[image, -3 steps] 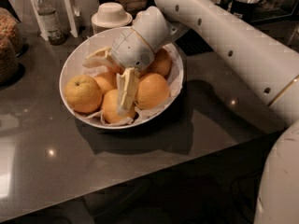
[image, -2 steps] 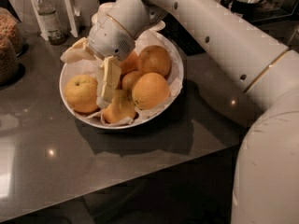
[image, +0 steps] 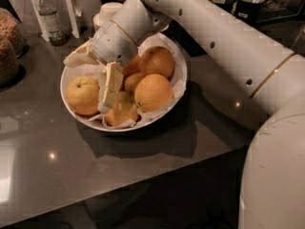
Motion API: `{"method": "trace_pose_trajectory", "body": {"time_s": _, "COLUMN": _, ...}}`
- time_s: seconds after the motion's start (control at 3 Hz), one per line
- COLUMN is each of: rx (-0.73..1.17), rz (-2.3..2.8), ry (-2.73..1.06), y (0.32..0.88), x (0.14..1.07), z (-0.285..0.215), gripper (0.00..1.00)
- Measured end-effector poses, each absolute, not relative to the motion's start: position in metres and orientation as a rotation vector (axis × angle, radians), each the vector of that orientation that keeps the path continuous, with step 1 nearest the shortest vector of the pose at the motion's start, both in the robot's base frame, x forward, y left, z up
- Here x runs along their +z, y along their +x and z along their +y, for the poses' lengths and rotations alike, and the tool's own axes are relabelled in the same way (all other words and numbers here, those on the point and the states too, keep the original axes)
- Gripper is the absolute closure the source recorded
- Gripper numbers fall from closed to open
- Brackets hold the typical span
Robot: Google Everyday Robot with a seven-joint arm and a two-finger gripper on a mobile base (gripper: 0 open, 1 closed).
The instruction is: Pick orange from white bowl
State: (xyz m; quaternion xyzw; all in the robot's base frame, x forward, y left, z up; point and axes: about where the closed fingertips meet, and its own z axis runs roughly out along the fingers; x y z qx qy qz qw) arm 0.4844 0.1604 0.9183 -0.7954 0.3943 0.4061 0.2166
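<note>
A wide white bowl (image: 179, 63) lined with crumpled white paper sits on the dark counter and holds several oranges. The large yellowish-orange one with a dark stem dimple (image: 82, 95) lies at the bowl's left side. Deeper-orange fruits (image: 153, 92) fill the middle and right. My gripper (image: 109, 100) points down into the bowl, its open fingers on either side of the yellowish orange. The white wrist hides the back left of the bowl.
A clear bottle (image: 48, 19) and a small white lidded cup (image: 109, 10) stand behind the bowl. A jar of cereal (image: 6, 49) is at the far left. My arm crosses from the right. The counter's front edge (image: 143, 175) runs below the bowl.
The gripper has swung from above the bowl's middle to its left half and now sits with its fingers on either side of the yellowish orange. The fruits have not moved.
</note>
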Motion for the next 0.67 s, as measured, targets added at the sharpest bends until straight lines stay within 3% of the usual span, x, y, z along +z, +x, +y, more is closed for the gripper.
{"method": "trace_pose_trajectory", "body": {"time_s": 0.67, "rx": 1.188, "rz": 1.086, "ry": -2.152, "y": 0.4776, "x": 0.9011, "z": 0.1597, "gripper": 0.00}}
